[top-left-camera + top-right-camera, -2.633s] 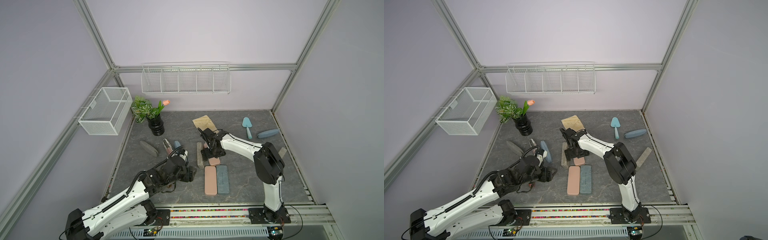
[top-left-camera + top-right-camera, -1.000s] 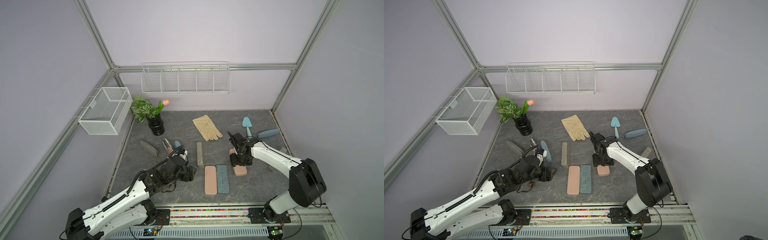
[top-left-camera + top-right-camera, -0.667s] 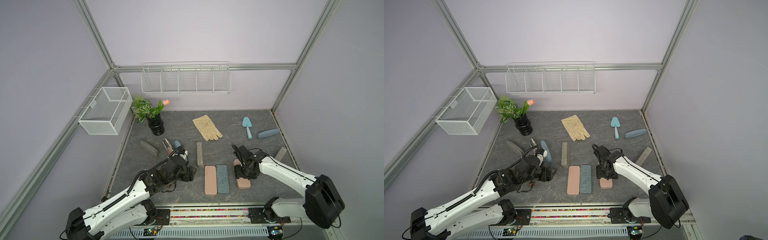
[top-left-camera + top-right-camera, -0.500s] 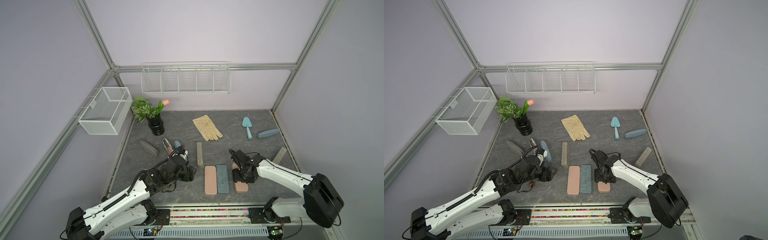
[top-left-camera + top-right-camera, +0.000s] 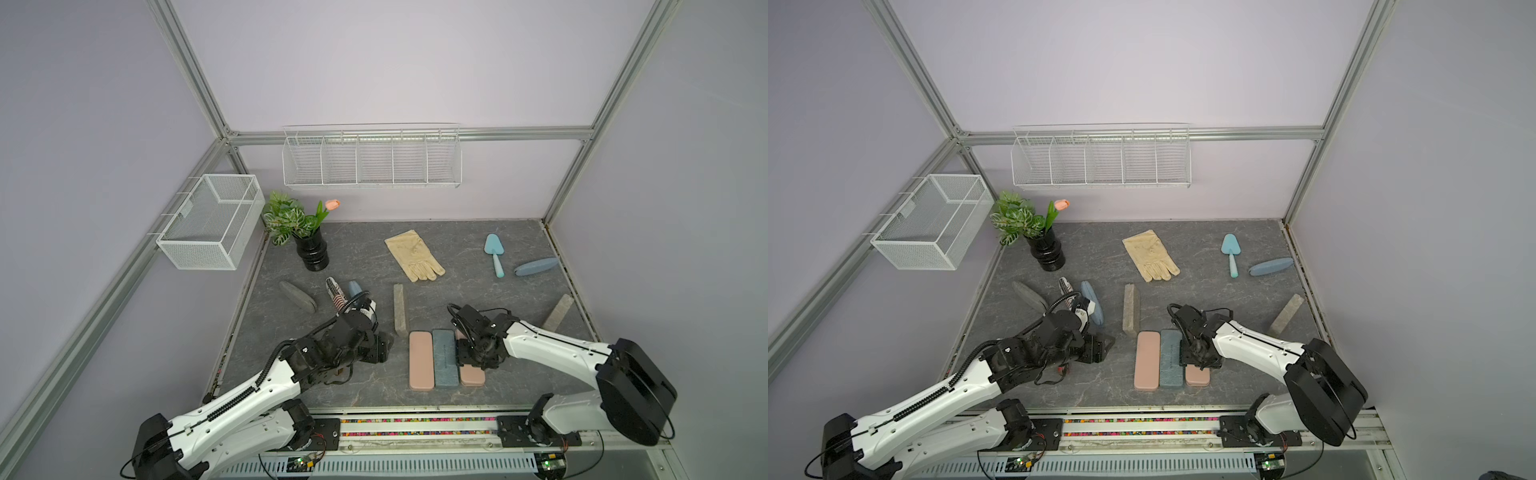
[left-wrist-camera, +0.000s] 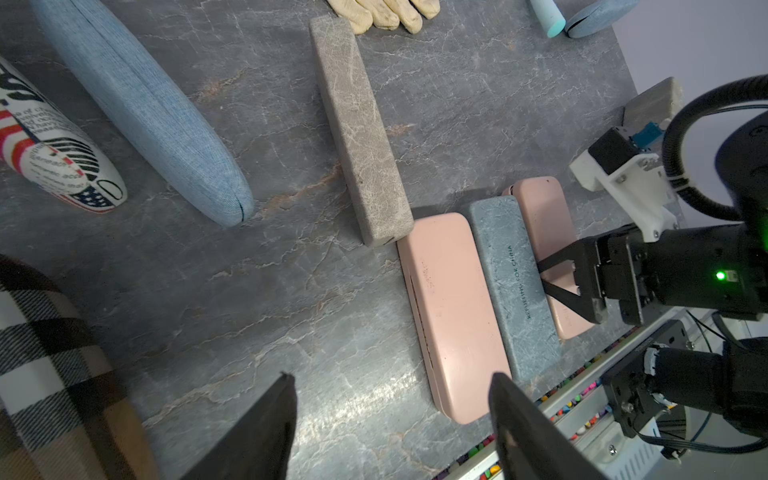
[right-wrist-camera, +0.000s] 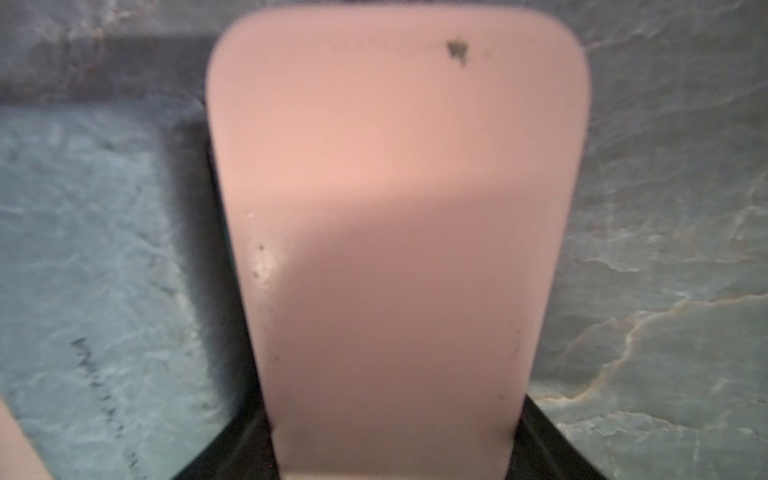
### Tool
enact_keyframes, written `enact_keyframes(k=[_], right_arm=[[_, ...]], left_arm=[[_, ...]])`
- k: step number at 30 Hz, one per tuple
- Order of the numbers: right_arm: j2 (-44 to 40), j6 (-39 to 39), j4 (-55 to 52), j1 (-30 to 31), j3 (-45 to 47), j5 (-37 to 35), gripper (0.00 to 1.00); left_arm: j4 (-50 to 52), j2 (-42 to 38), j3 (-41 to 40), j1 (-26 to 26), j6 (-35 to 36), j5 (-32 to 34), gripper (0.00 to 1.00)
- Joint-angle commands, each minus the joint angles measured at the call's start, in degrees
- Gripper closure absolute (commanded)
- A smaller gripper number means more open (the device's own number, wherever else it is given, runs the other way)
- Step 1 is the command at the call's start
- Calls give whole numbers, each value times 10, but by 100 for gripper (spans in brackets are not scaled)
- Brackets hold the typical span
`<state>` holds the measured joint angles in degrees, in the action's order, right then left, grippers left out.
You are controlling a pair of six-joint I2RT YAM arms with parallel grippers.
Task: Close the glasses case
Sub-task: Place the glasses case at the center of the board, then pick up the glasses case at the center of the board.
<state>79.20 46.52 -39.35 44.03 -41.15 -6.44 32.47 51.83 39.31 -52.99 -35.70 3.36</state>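
The right gripper [image 5: 469, 353] hides half the pink case [image 5: 472, 375] and is clamped on it, blue case [image 5: 444, 357] touching at 9 o'clock. The left gripper [image 6: 390, 376] is spread wide, empty.

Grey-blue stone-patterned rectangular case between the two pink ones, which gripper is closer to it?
Right. The right gripper grips the pink rectangular case right beside the grey-blue case; the left gripper hangs open, beyond the other pink case.

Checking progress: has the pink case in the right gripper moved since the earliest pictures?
Yes. The pink case moved forward, from behind the blue case to lie alongside it.
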Motion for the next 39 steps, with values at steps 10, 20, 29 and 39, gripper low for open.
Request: enact_keyframes(k=[10, 20, 29, 39], right_arm=[[-39, 28, -60, 12, -24, -34, 21], [-64, -28, -112, 13, -141, -38, 19], [187, -129, -105, 14, -415, -2, 18], [411, -156, -126, 18, -619, 64, 15]], left_arm=[[4, 1, -3, -1, 5, 1, 26], [9, -10, -2, -1, 3, 12, 26], [8, -19, -5, -1, 2, 13, 26], [5, -17, -6, -1, 2, 9, 26]])
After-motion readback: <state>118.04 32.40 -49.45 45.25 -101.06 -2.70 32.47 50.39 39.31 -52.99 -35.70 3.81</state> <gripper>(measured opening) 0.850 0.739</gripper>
